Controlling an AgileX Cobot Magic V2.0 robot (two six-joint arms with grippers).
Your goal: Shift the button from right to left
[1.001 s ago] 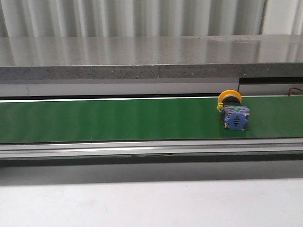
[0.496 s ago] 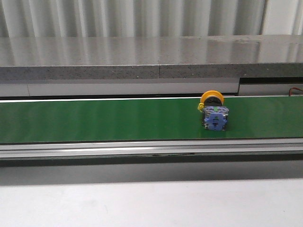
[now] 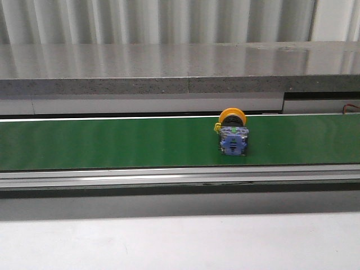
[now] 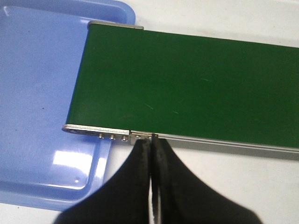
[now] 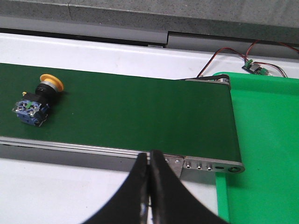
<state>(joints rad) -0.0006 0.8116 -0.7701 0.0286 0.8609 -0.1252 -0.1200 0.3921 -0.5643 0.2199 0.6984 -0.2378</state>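
The button (image 3: 232, 135) lies on its side on the green conveyor belt (image 3: 112, 143), right of the middle, yellow-orange head to the back and blue-grey body to the front. It also shows in the right wrist view (image 5: 37, 100), far from my right gripper (image 5: 149, 158). My right gripper is shut and empty, over the belt's near rail by its right end. My left gripper (image 4: 152, 142) is shut and empty, over the near rail at the belt's left end. Neither gripper shows in the front view.
A blue tray (image 4: 32, 93) lies under the belt's left end. A green tray (image 5: 266, 140) lies at the belt's right end, with red and black wires (image 5: 233, 53) behind it. A grey ledge (image 3: 169, 70) runs behind the belt.
The button has travelled left along the belt, from the right part towards the middle. Neither gripper is seen earlier.
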